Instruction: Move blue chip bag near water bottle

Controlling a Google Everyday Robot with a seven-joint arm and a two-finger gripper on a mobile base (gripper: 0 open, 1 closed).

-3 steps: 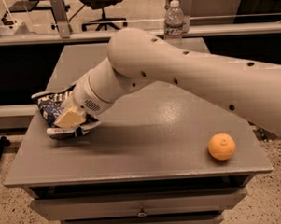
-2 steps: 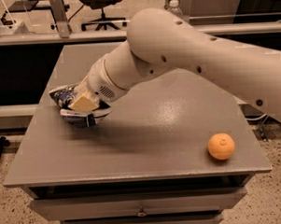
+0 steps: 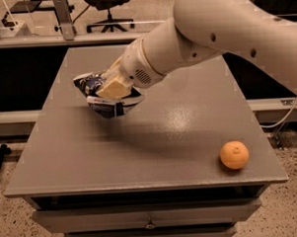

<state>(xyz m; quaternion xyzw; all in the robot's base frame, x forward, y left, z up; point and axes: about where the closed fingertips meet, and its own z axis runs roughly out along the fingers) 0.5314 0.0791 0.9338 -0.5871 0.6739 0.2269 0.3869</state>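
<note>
The blue chip bag is dark navy foil with white edges, crumpled, held just above the left half of the grey table. My gripper is shut on the bag from above, its cream finger pressed into the foil. My big white arm reaches in from the upper right and covers the table's far right corner. The water bottle is hidden behind the arm.
An orange lies near the table's front right corner. A drawer front runs below the front edge. Office chair legs and a desk frame stand on the floor beyond the far edge.
My gripper has carried the chip bag off the table's left edge area, up and to the right toward the middle. The arm now covers the bottle, which showed at the far edge before.
</note>
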